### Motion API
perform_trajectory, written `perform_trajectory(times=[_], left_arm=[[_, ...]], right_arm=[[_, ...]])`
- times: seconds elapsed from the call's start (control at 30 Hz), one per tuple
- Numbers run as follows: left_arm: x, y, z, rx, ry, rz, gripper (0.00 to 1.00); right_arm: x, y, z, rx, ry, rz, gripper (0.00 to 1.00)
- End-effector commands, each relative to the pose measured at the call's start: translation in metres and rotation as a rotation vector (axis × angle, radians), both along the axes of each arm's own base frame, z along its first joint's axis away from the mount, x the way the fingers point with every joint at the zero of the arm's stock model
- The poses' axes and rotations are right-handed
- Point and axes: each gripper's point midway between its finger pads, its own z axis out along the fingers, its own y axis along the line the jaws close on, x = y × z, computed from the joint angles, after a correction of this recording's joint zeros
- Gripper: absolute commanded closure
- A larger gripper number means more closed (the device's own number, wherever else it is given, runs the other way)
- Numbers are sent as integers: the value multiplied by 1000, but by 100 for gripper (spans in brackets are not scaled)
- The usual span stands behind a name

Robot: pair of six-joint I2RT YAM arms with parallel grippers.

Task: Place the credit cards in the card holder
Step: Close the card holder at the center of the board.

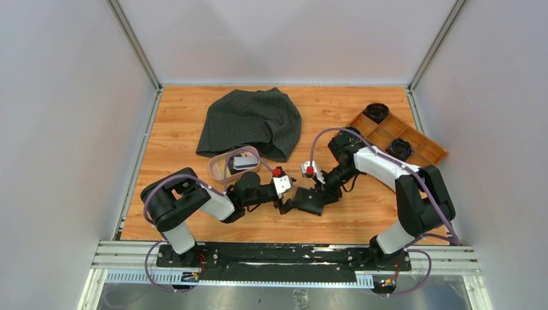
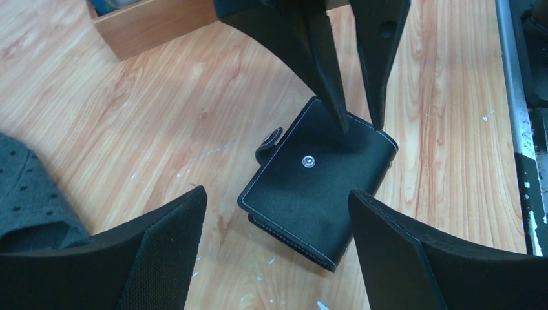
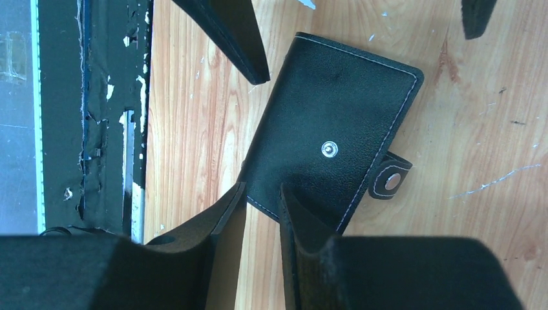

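Note:
The card holder (image 1: 309, 201) is a black wallet lying folded on the table, snap side up, with its strap undone. It also shows in the left wrist view (image 2: 320, 184) and the right wrist view (image 3: 336, 129). My left gripper (image 1: 286, 205) (image 2: 276, 192) is wide open, a finger on each side of the wallet's near end. My right gripper (image 1: 318, 196) (image 3: 263, 188) has its fingers a narrow gap apart, tips at the wallet's opposite edge, with wood showing between them. The credit cards (image 1: 240, 162) lie in the pink oval dish (image 1: 214, 169).
A dark dotted cloth (image 1: 252, 121) (image 2: 26, 187) lies at the back, just behind the dish. A long wooden compartment tray (image 1: 423, 141) holding black round items stands at the back right. The metal rail (image 3: 97, 129) runs along the near table edge.

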Motion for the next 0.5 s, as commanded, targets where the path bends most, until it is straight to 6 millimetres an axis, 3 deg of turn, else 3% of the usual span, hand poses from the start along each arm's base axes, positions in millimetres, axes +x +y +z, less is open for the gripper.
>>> perform_trajectory(times=[0.0,0.3,0.47], left_arm=[[5,-12,24,-69,-138,-63,16],[15,-20,-2,-1,-3,-32,31],[23,-13,-25,16,121,78,33]], right_arm=[[2,-4,2,-4,8,-4,71],[16,-12,5,-3,33,-107,71],[32,-24,-11,-99,35,-203,65]])
